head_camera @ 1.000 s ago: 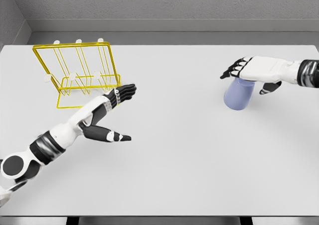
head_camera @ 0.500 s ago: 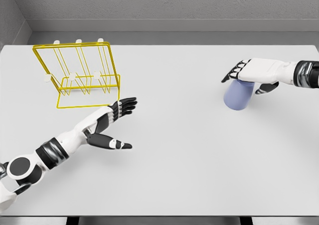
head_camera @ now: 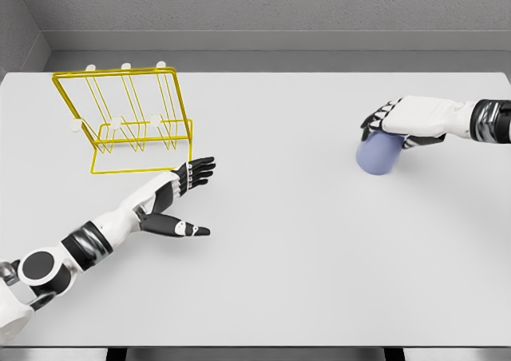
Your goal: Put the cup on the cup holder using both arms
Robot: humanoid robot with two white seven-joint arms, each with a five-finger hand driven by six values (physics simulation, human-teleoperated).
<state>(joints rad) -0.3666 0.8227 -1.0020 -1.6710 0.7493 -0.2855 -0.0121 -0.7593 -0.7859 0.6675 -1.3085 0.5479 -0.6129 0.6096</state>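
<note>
Head view. I see the right hand (head_camera: 399,121) at the far right of the white table (head_camera: 303,257), fingers curled over the top of the pale blue cup (head_camera: 378,153), which stands on the surface beneath the palm. The left hand (head_camera: 177,187) lies near the table's left side, fingers extended and thumb spread, grasping nothing. The yellow wire cup holder (head_camera: 128,121) stands at the far left, just beyond those fingertips and well apart from the cup.

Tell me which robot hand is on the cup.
The right robot hand: its fingers curl over the blue cup. The left robot hand is open, empty, near the yellow holder.
</note>
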